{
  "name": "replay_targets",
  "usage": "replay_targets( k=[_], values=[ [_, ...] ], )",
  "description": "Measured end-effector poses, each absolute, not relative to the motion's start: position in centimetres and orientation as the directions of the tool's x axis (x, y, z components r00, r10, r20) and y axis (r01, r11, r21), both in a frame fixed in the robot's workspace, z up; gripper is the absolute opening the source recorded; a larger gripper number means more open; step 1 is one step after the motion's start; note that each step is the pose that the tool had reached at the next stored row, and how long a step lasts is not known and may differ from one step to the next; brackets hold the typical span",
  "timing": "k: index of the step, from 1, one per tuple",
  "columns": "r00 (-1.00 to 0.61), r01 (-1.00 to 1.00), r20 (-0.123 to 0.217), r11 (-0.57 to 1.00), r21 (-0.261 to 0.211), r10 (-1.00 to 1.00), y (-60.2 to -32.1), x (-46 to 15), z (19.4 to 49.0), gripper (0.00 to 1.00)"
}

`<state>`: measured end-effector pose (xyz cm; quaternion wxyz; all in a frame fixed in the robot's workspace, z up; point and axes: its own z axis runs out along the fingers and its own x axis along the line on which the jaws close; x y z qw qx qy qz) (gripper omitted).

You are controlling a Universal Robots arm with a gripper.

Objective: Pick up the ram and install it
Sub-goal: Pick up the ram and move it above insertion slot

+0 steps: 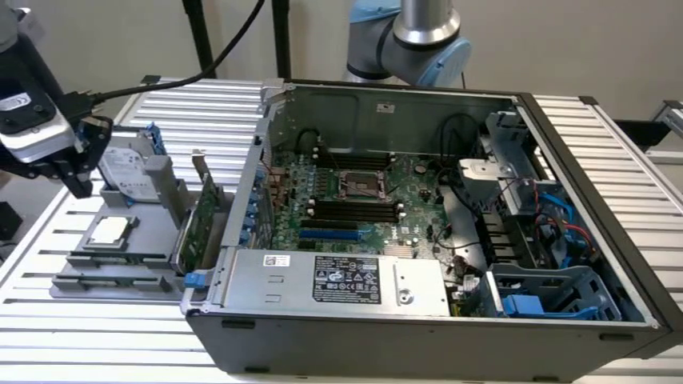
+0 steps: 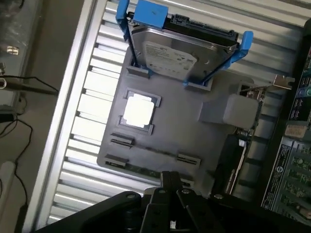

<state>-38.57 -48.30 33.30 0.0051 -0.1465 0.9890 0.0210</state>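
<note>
Claw above ram tray

Claw [image 2: 171,183] pressed together, holding nothing, hangs over the gray tray [image 2: 184,131] near the table's [image 1: 107,336] edge at the exterior view's left. Ram [image 2: 143,170] stands on its long side along the tray edge opposite the hard drive [image 2: 170,53], just beside the claw tips, long axis parallel to that edge.

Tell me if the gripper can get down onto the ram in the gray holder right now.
Probably yes. The gripper hangs above the gray holder, and the ram stands uncovered along the holder's edge. The processor and hard drive sit apart from it, so nothing seems to block a descent.
</note>
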Motion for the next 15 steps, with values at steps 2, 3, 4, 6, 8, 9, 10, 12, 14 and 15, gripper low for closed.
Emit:
replay_targets(
  k=[2, 3, 4, 6, 8, 9, 10, 12, 14, 15],
  values=[
    [-0.946, -0.325, -0.016, 0.945, 0.040, -0.324, -48.3, -38.6, 33.2, 0.00],
    [-0.940, -0.342, -0.016, 0.939, 0.040, -0.342, -48.3, -38.6, 33.1, 0.00],
    [-0.933, -0.359, -0.016, 0.932, 0.040, -0.359, -48.3, -38.6, 33.0, 0.00],
    [-0.920, -0.392, -0.016, 0.919, 0.040, -0.392, -48.3, -38.6, 32.8, 0.00],
    [-0.905, -0.425, -0.016, 0.904, 0.040, -0.425, -48.3, -38.6, 32.7, 0.00],
    [-0.897, -0.442, -0.016, 0.896, 0.040, -0.442, -48.3, -38.6, 32.6, 0.00],
    [-0.889, -0.458, -0.016, 0.888, 0.040, -0.458, -48.3, -38.6, 32.5, 0.00],
    [-0.872, -0.490, -0.016, 0.871, 0.040, -0.490, -48.3, -38.6, 32.4, 0.00],
    [-0.853, -0.521, -0.016, 0.852, 0.040, -0.521, -48.3, -38.6, 32.2, 0.00],
    [-0.844, -0.537, -0.016, 0.843, 0.040, -0.536, -48.3, -38.6, 32.2, 0.00]
  ],
)
